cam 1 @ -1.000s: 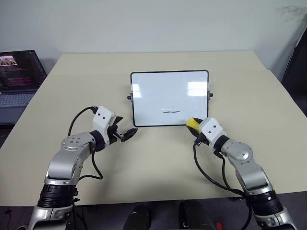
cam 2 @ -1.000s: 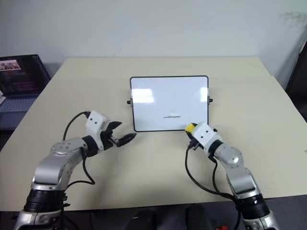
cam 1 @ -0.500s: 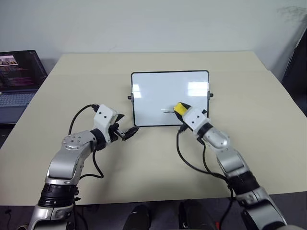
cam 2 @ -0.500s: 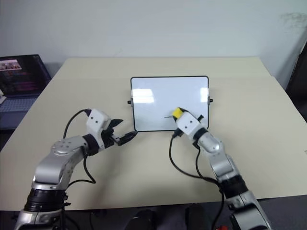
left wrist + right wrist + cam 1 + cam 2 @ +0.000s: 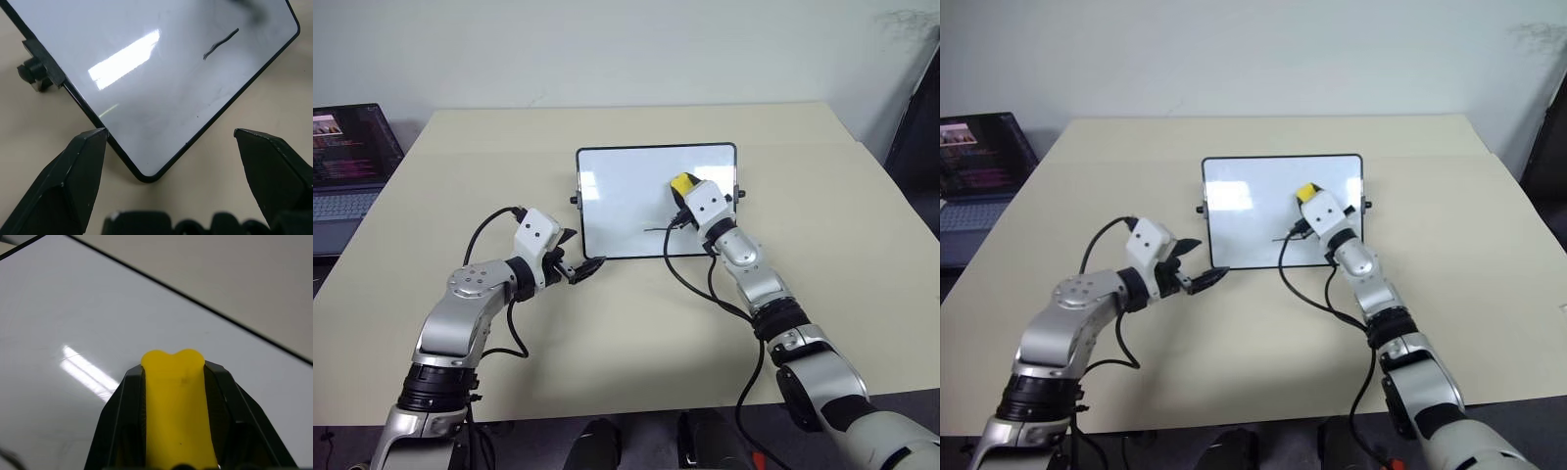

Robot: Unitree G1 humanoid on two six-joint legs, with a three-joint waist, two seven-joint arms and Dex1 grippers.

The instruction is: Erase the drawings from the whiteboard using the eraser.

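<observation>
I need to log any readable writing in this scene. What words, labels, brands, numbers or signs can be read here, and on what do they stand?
None can be read.
Laptop screen: lines of text, too small to read.
Whiteboard: one dark wavy marker stroke, no letters.
Eraser: plain yellow, no label.

whiteboard (image 5: 626, 196) mid-table (image 5: 607, 343) — laptop (image 5: 342, 166) left

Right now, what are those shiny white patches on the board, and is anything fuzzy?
In the left eye view, two bright patches on the whiteboard are glare. In the left wrist view, glare is a bright streak beside the drawings, and a blurred dark smudge sits at the top edge. In the right wrist view, the eraser between the fingers looks soft and out of focus.
</observation>
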